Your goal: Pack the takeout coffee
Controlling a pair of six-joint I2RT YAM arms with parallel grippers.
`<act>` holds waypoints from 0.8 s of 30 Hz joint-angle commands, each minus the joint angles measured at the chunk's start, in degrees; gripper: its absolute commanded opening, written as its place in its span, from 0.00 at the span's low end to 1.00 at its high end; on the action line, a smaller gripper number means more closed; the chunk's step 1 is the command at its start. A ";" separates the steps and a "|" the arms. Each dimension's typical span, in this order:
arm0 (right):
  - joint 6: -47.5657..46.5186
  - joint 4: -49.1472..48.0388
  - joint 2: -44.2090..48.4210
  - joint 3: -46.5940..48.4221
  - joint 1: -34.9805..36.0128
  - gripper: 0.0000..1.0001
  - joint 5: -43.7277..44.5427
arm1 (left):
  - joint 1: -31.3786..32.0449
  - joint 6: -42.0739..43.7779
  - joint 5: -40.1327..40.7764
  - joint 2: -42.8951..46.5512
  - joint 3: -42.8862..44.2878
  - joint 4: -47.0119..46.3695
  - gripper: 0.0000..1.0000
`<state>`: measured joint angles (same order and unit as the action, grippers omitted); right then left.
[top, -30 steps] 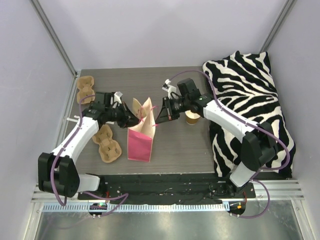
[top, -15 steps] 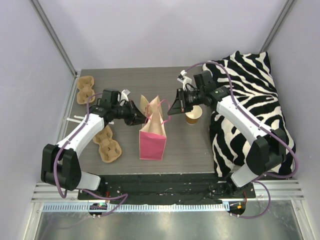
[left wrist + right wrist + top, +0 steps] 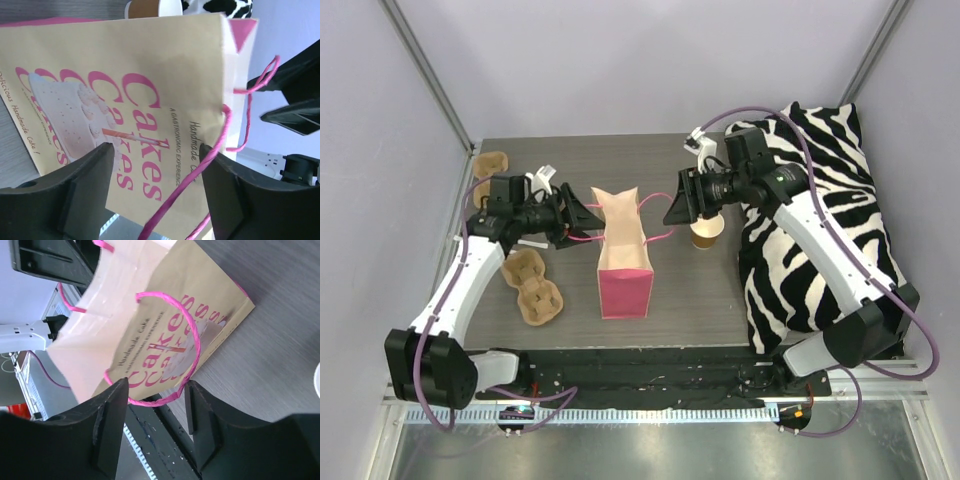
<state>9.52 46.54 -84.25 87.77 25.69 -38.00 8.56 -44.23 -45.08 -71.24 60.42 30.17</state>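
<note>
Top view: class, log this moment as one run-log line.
bag: upright, mouth open | left gripper: open beside bag | right gripper: open beside bag | coffee cup: outside bag

The left gripper (image 3: 156, 152) is hovering with its two dark, blurred fingers (image 3: 75, 190) spread wide before a tan paper bag (image 3: 125, 60), gripping nothing. The bag is showing pink "Cakes" lettering and a cake drawing, and it is lying tilted across the view. A pink cord handle (image 3: 226, 116) is looping off its open edge, running down beside the right-hand finger. Above the bag, a brown cup (image 3: 145, 6) and a zebra-print cushion (image 3: 220, 5) are peeking in. Beyond the bag's mouth, the right gripper (image 3: 255, 103) is standing with jaws parted.
</note>
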 commanded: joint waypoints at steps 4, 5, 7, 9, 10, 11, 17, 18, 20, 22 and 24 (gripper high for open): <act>-3.80 2.32 3.74 8.81 -0.20 0.70 2.14 | -1.00 4.50 -0.63 6.45 3.29 2.35 0.83; -4.07 2.24 3.57 9.61 -0.12 0.70 2.40 | -1.09 5.37 -0.10 6.99 4.17 2.35 0.85; -4.86 1.97 2.60 12.06 -0.20 0.73 3.01 | -1.09 6.34 1.30 8.57 5.23 2.43 0.89; -5.30 1.80 1.46 14.09 -0.20 0.74 3.19 | -1.17 7.92 3.94 9.28 6.98 3.40 0.93; -5.82 1.80 1.02 14.71 -0.12 0.75 3.45 | -1.09 8.54 4.82 9.54 7.68 4.18 0.93; -6.18 1.88 0.75 15.32 -0.12 0.75 3.54 | -1.17 9.24 5.52 9.80 8.82 6.02 0.94; -12.30 0.22 -2.49 22.44 -0.03 0.86 3.20 | -2.66 12.76 3.77 11.91 10.76 8.41 1.00; -13.90 -0.31 -3.37 24.88 0.06 0.89 2.85 | -3.10 13.63 3.95 12.44 11.03 8.85 0.99; -20.46 -0.32 -6.61 27.97 0.67 0.91 1.80 | -3.72 18.19 3.16 11.48 13.65 12.26 1.00; -24.53 0.39 -9.17 33.50 1.37 0.93 1.78 | -6.26 20.31 1.23 10.07 15.51 14.30 1.00; -30.40 1.44 -13.21 39.37 2.77 0.94 2.31 | -12.90 19.88 -1.75 10.51 15.43 13.34 1.00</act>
<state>-7.86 48.86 -92.55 117.62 26.28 -35.48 3.60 -28.71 -42.24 -61.01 73.01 41.76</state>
